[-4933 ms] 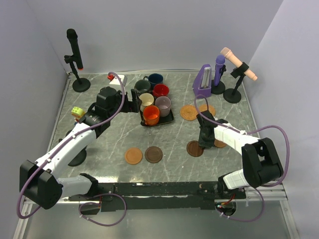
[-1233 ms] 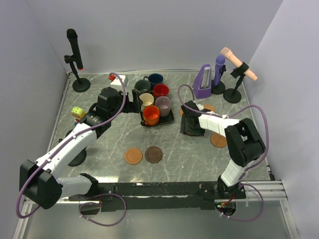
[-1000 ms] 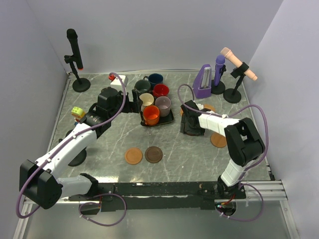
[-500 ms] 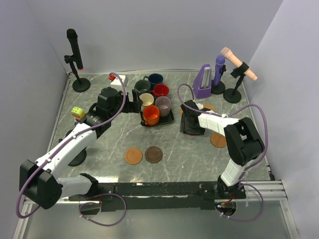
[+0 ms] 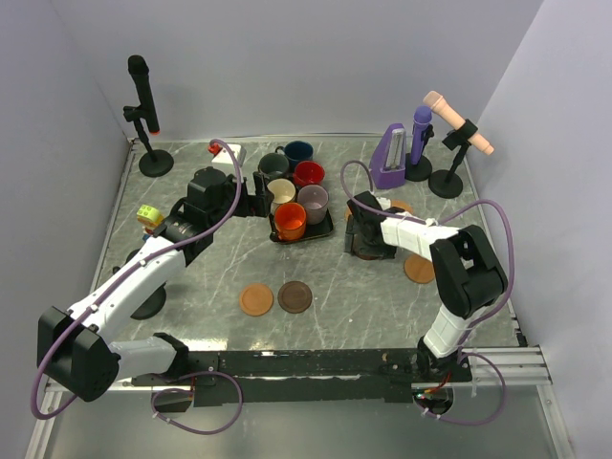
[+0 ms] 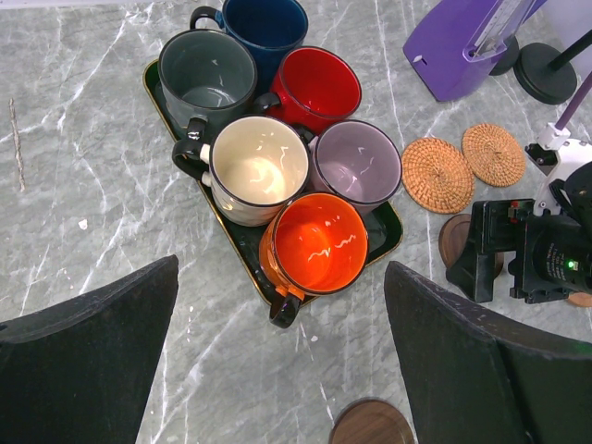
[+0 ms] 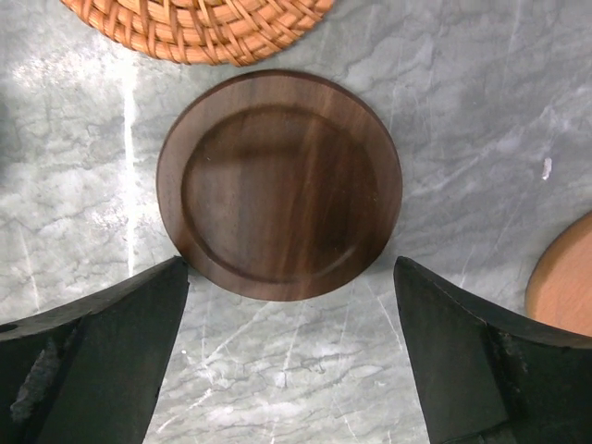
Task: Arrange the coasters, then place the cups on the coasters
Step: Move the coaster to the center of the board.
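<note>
Two woven round coasters (image 6: 437, 174) | smooth dark wooden disc (image 7: 279, 184) | veined grey table (image 7: 462, 92)

We've got a grey desk (image 6: 83, 185), white-veined like marble. The tray (image 6: 236, 242) is black. Then a navy cup (image 6: 264, 23), grey-green cup (image 6: 205, 74), red cup (image 6: 319, 85), cream cup (image 6: 257, 166), mauve cup (image 6: 356, 166), orange cup (image 6: 316, 245). We see a woven coaster (image 6: 437, 173), orange-tan, and a brown coaster (image 7: 277, 183), dark, wood-grained.
</note>
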Available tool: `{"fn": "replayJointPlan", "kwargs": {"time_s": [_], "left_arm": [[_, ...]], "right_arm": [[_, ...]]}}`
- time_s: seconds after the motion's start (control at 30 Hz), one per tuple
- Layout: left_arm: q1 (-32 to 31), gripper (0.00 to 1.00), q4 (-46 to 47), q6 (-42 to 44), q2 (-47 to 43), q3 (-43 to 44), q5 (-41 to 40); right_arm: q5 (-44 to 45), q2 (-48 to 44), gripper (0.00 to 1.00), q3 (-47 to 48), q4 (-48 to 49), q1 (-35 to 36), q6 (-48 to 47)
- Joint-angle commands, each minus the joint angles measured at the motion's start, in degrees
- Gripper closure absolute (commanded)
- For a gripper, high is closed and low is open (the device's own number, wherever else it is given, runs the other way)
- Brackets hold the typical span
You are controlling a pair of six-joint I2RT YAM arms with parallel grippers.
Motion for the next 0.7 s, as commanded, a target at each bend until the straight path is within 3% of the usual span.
{"fn": "replayJointPlan", "kwargs": {"time_s": [0.0,0.43,0.67], "left_arm": [[-0.25,0.03,1.57,0.42,-0.74,1.64,-0.06],[-0.25,0.03,2.54,1.21,-1.01,0.93,0.56],[-0.25,0.03,1.84,1.65,-1.79,1.46,-1.63]], "right_arm": [[1.02,-1.11,0.01,-2.05,1.92,-0.60,-1.07],[-6.45,-14.20,0.01,-3.90,3.34,-0.08,-5.73],[-11.11,-24.57,0.05,-8.64,4.73,5.36,-7.49]]}}
